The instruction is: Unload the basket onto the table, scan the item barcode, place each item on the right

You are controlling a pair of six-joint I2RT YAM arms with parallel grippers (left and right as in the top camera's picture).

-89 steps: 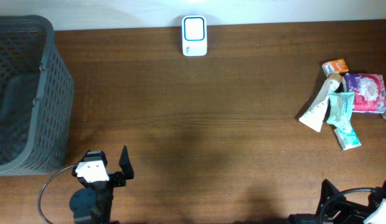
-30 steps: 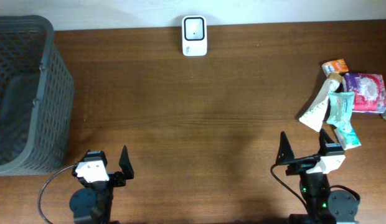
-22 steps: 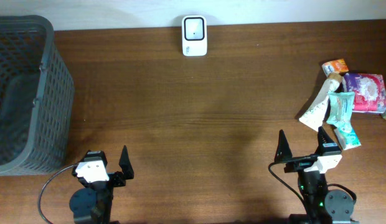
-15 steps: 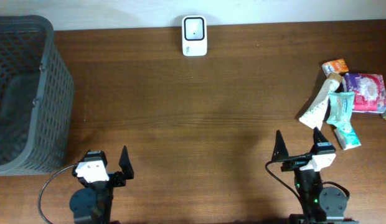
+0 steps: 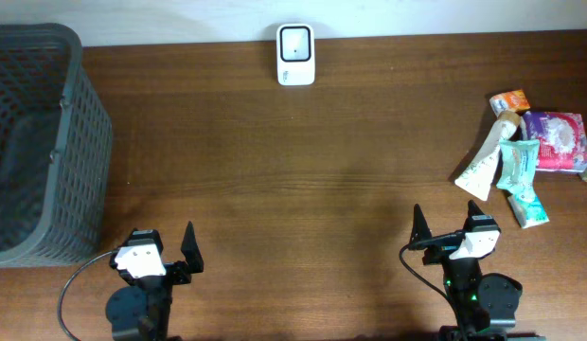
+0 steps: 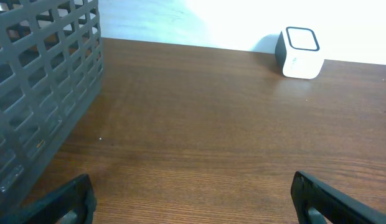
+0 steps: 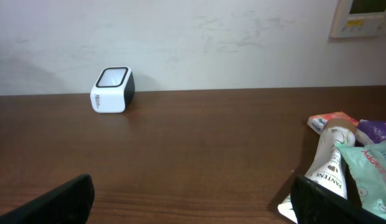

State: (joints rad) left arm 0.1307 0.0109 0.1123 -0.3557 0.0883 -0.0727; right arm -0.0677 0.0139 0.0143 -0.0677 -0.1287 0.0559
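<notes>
The right gripper point(image 5: 449, 230) is sitting low at the near edge of the table point(image 5: 303, 189), with its jaws standing wide apart and gripping nothing. The pile of items point(image 5: 525, 152) is lying ahead of it and off to its right, outside the gap between its fingers point(image 7: 333, 202). A white Pantene tube point(image 5: 478, 169) is pointing its broad end toward the gripper. The tube is lying nearest the right-hand finger, close by but apart from it. A teal packet point(image 5: 517, 163) is resting against the tube, with a purple pack point(image 5: 555, 140) and an orange packet point(image 5: 509, 101) lying farther back. In the right wrist view the tube is showing just past the right-hand fingertip, and no item is lying between the two fingers.

The white barcode scanner point(image 5: 295, 54) is standing at the far edge of the table, well apart from both arms, ahead and left of the right gripper.

The left gripper point(image 5: 166, 242) is resting at the near edge beside the grey basket point(image 5: 47, 142), its jaws likewise spread wide and empty, with only bare wood lying between its fingers point(image 6: 68, 202).
</notes>
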